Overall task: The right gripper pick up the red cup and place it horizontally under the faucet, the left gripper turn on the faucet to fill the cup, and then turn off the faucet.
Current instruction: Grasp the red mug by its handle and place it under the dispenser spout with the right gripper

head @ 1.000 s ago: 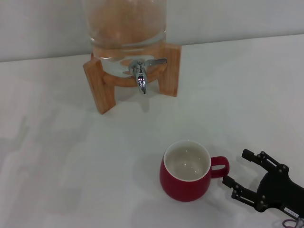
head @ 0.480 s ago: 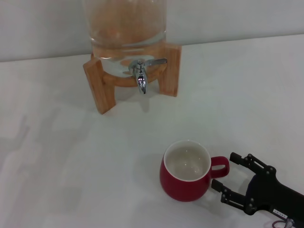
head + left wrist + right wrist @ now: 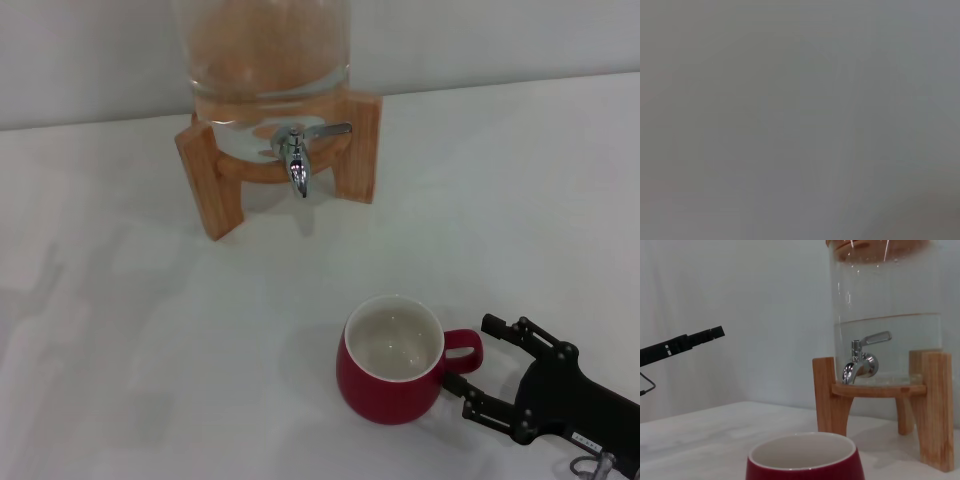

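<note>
The right tool (image 3: 474,360) sits low at the near right of the white desk (image 3: 150,350), its 2 black fingers (image 3: 500,328) spread wide on either side of the red cup's handle without closing on it. The red cup (image 3: 392,372) stands upright just beside it, cream inside showing, nothing in it. Well beyond, the faucet (image 3: 297,160) hangs from the glass dispenser (image 3: 265,60) in its wooden stand (image 3: 205,175). The left tool is out of the head view; its wrist view shows only grey.

A white table (image 3: 150,330) carries the red cup (image 3: 390,375) and a wooden stand (image 3: 205,180).
</note>
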`<action>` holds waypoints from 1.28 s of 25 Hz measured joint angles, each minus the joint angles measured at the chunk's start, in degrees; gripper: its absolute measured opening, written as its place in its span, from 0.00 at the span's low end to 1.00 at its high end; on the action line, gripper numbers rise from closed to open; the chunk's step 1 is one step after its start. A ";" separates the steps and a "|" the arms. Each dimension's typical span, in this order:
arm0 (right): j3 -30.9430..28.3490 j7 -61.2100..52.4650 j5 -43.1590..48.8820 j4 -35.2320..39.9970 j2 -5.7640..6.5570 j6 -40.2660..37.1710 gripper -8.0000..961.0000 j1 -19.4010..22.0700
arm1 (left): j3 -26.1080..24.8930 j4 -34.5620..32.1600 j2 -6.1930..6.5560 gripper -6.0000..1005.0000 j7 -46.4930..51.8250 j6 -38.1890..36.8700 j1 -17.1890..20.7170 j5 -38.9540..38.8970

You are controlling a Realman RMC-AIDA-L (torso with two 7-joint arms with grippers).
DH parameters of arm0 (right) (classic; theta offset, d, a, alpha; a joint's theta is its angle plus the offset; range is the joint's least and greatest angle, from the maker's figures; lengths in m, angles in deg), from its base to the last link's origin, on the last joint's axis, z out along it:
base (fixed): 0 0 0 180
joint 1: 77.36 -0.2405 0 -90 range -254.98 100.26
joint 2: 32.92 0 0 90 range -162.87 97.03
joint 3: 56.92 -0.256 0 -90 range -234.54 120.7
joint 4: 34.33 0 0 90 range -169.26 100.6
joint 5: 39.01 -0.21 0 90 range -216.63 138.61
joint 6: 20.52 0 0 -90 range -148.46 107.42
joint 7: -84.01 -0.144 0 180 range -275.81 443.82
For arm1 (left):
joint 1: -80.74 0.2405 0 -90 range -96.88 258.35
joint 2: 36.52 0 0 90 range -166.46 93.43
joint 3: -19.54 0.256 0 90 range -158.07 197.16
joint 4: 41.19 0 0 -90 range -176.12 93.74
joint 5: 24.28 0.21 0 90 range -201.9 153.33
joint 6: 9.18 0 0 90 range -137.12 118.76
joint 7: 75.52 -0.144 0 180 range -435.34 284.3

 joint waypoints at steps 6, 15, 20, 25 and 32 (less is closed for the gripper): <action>0.00 0.00 -0.17 0.06 0.00 0.67 0.86 -0.40 | 0.00 0.02 0.00 0.88 0.00 0.00 0.03 0.00; -0.05 0.00 -0.29 0.66 -0.09 2.74 0.86 -0.96 | 0.00 0.08 0.00 0.88 0.00 0.00 0.09 0.00; -0.22 0.00 -0.41 0.66 -0.09 2.77 0.85 -0.96 | 0.00 0.08 0.00 0.88 0.00 0.00 0.09 0.00; -0.86 -0.01 -0.42 0.64 -0.09 2.77 0.85 -1.01 | 0.00 0.08 0.00 0.88 0.00 0.00 0.09 0.00; -1.00 0.00 -0.58 0.61 -0.09 3.28 0.84 -1.64 | 0.00 0.08 0.00 0.88 0.00 0.00 0.09 0.00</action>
